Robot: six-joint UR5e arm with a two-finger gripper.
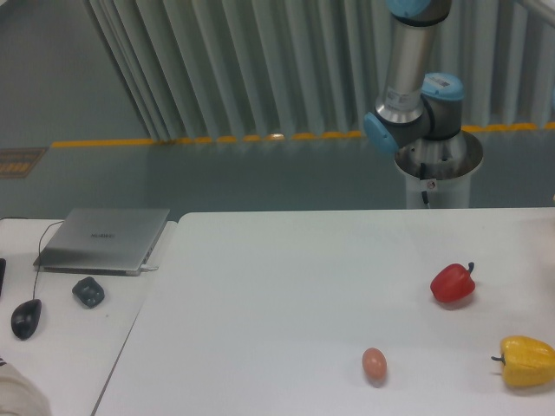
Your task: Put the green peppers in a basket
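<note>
Green pepper and basket both out of frame; task at its opening step

Green pepper: none visible anywhere in the camera view. No basket visible either. Cannot say where either one sits; presumably outside the frame.

On the main white table (286,286): a red bell pepper (453,283) at right, a yellow bell pepper (525,360) near the lower right edge and well apart from the red one, and a small brownish egg-shaped thing (374,364) toward the front centre.

On the side table at left: a closed grey laptop (104,239), a black mouse (26,318) on a cable, and a small dark lumpy object (88,291) just in front of the laptop. Too small and dull to identify.

Robot arm (412,82): only the base and lower joints show, behind the far table edge at upper right. Gripper not in frame, so its opening and any load cannot be told.

Judgement: nothing looks started. Next move calls for locating the green pepper, keeping clear of the red and yellow ones, then bringing the gripper over it with jaws parted for a grasp.
</note>
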